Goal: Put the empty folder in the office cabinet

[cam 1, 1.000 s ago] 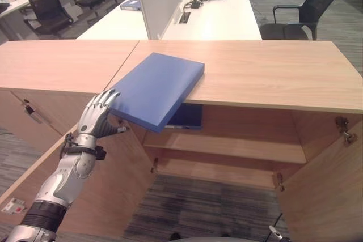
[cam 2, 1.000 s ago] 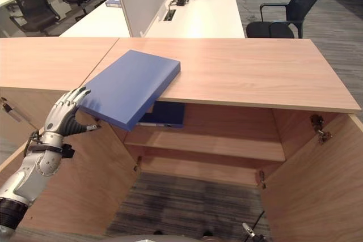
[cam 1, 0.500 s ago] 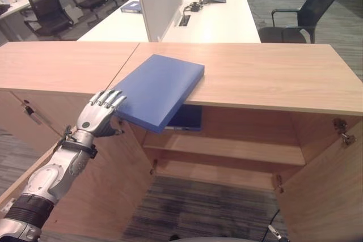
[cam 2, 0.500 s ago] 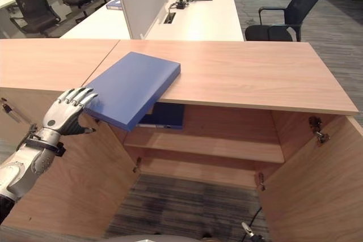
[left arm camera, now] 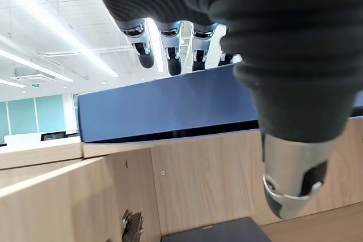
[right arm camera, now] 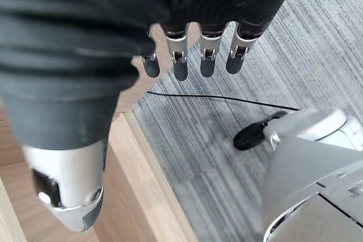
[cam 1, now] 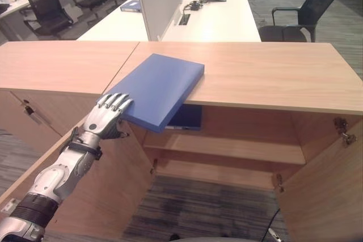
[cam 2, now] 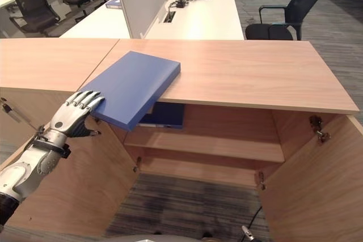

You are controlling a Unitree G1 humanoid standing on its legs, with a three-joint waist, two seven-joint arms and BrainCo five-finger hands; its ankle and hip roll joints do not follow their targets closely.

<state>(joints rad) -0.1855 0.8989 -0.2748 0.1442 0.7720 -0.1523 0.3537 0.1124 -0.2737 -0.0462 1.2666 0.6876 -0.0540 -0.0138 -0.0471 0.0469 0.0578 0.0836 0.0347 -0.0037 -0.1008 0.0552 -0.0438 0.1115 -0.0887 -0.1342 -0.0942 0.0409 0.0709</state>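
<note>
- The blue folder (cam 1: 159,86) lies flat on the cabinet top (cam 1: 266,72), left of frame centre in the left eye view; its near corner overhangs the front edge above the open compartment.
- The left hand (cam 1: 106,116) enters from the lower left of the frame. Its fingers (cam 1: 117,102) are straight and rest on the top face of the folder's overhanging corner, while the thumb sits below the folder's edge without closing on it. The hand is spread wide and grips nothing.
- In the left wrist view, the fingertips (left arm camera: 172,60) line up over the folder's upper edge (left arm camera: 164,109).
- The right hand (right arm camera: 193,55) hangs above grey carpet (right arm camera: 227,140) in the right wrist view, fingers straight and relaxed, holding nothing.
- The cabinet stands open: one door (cam 1: 102,191) at lower left, one door (cam 1: 329,191) at lower right.
- A second blue folder (cam 1: 186,118) lies inside, on the upper shelf (cam 1: 227,148).
</note>
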